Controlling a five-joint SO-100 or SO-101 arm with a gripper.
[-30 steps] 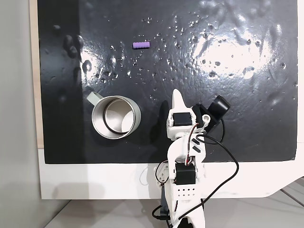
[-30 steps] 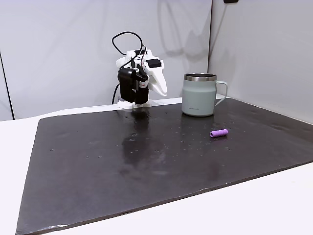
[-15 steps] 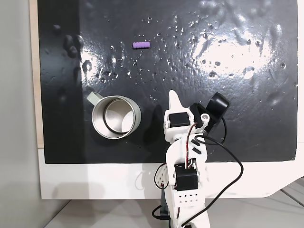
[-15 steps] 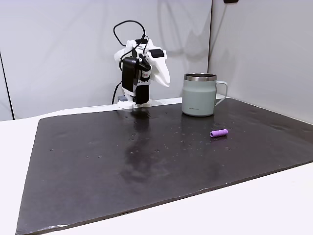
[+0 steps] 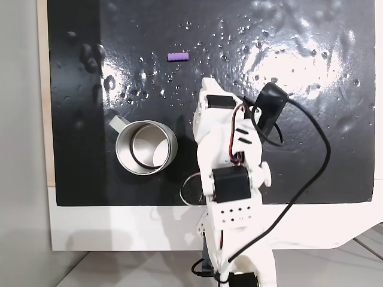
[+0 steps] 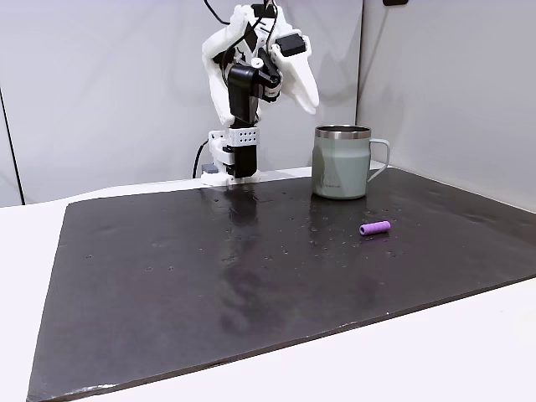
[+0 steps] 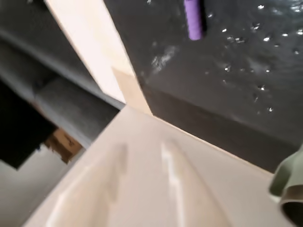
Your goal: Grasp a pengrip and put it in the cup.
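your arm rears high over the black mat (image 6: 167,276), its gripper (image 6: 308,94) empty and slightly open, while the purple pengrip (image 5: 177,57) lies loose beyond the cup (image 5: 145,147), well apart, awaiting pickup.

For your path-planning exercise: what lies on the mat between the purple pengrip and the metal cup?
Nothing but bare, shiny black mat: in both fixed views the pengrip lies apart from the cup, with no object between them.
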